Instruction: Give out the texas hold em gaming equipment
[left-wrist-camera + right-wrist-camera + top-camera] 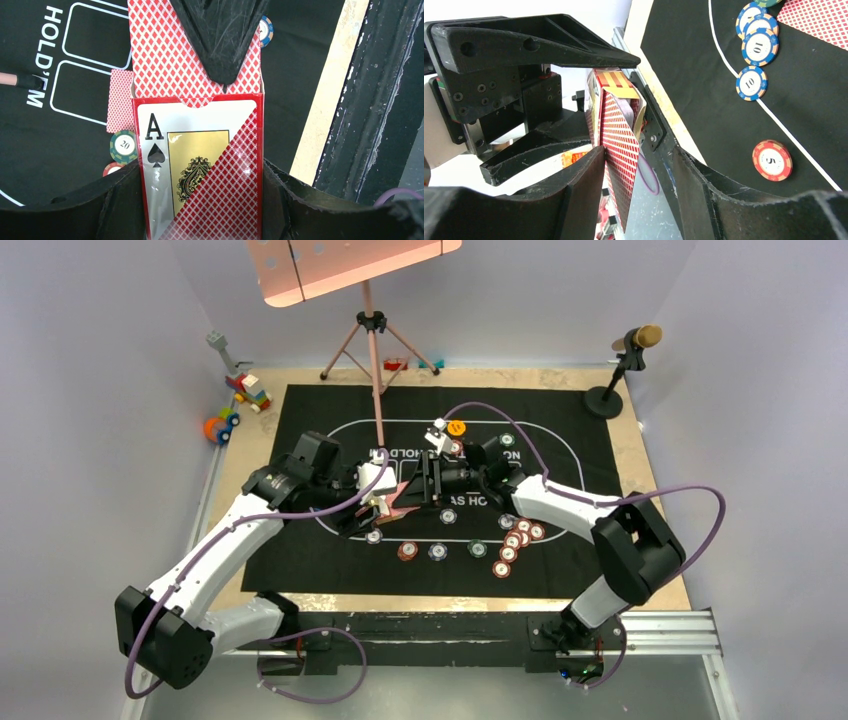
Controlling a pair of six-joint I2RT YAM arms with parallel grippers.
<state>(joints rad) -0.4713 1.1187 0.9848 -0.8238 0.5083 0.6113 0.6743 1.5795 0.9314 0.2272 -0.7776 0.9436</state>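
Observation:
My left gripper [385, 502] is shut on the red card box [200, 170] with the ace of spades, held above the mat. Red-backed cards [160, 60] stick out of the box's open top. My right gripper [418, 490] faces it. Its jaws stand open around the edge of one card [621, 140], which lies against one finger [584, 175]; the other finger is apart from it. One card [120, 100] lies on the mat beside a green chip [123, 146]. Chips lie in a row [437, 551] and a cluster [515, 540]. An orange button disc [456, 427] lies at the far side.
The black felt mat [300, 410] covers the table. A music stand tripod [371, 320] stands at the back with its pole over the mat. A microphone on a stand [630, 345] is at the back right. Toy blocks [235, 400] lie at the back left.

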